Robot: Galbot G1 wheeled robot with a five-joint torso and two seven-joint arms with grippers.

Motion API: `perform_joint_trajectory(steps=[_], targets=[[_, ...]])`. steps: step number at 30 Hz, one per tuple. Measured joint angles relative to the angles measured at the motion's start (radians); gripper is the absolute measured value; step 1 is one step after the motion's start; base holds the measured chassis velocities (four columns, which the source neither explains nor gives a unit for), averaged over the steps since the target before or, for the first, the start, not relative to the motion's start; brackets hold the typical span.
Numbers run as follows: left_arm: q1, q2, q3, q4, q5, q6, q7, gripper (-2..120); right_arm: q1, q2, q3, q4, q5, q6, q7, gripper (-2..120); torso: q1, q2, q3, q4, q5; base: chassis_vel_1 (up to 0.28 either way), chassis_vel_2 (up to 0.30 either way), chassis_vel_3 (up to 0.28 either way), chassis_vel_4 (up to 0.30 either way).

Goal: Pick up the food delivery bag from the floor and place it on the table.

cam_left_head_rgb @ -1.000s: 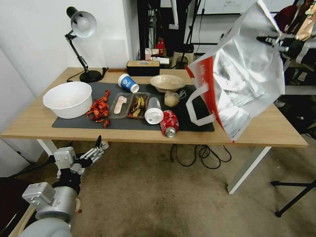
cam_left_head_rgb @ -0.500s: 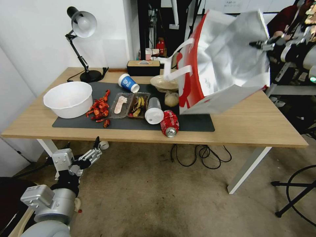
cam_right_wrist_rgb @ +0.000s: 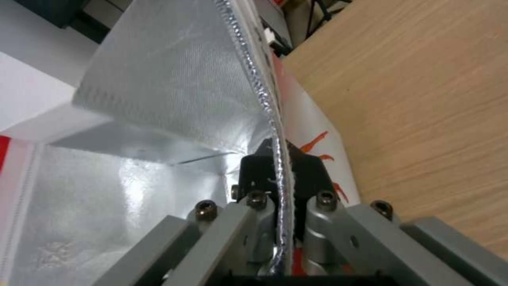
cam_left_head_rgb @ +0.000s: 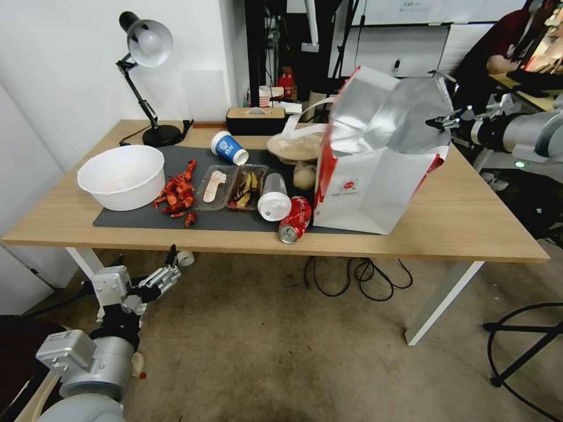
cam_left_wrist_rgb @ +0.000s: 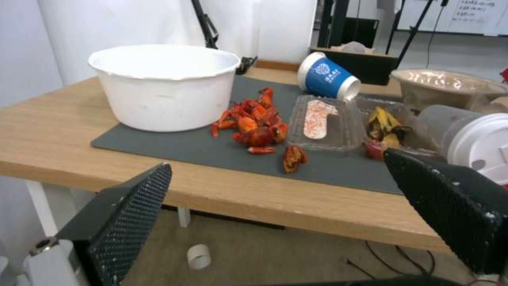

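I see the food delivery bag (cam_left_head_rgb: 375,187) is smooth white paper with shiny silver foil inside. The table (cam_left_head_rgb: 469,223) is pale matt wood. My right gripper (cam_right_wrist_rgb: 280,167) is grey metal.

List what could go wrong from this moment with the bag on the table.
1. The food delivery bag stands against the crushed red can, which lies near the table front edge; a nudge may roll it off.
2. The right gripper is shut on the bag's foil rim; pulling away unopened may tip the bag.
3. The bag's handles hang over the beige bowl and may snag it.

The left gripper waits below, open.
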Motion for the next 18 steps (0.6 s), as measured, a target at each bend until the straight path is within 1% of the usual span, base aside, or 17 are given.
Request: perform_joint_trajectory(steps=[14, 18], targets=[[-0.008, 0.005, 0.002, 0.000, -0.005, 0.003, -0.005, 100, 0.021, -0.061, -0.019, -0.022, 0.001, -0.054, 0.007, 0, 0.000, 0.000, 0.000, 0.0000, 0.0001, 0.000, 0.000, 0.000, 0.000], [-0.006, 0.006, 0.004, 0.000, -0.006, 0.004, -0.006, 100, 0.039, -0.115, -0.024, -0.033, 0.049, -0.093, 0.009, 0, 0.000, 0.000, 0.000, -0.0003, 0.0000, 0.000, 0.000, 0.000, 0.000]])
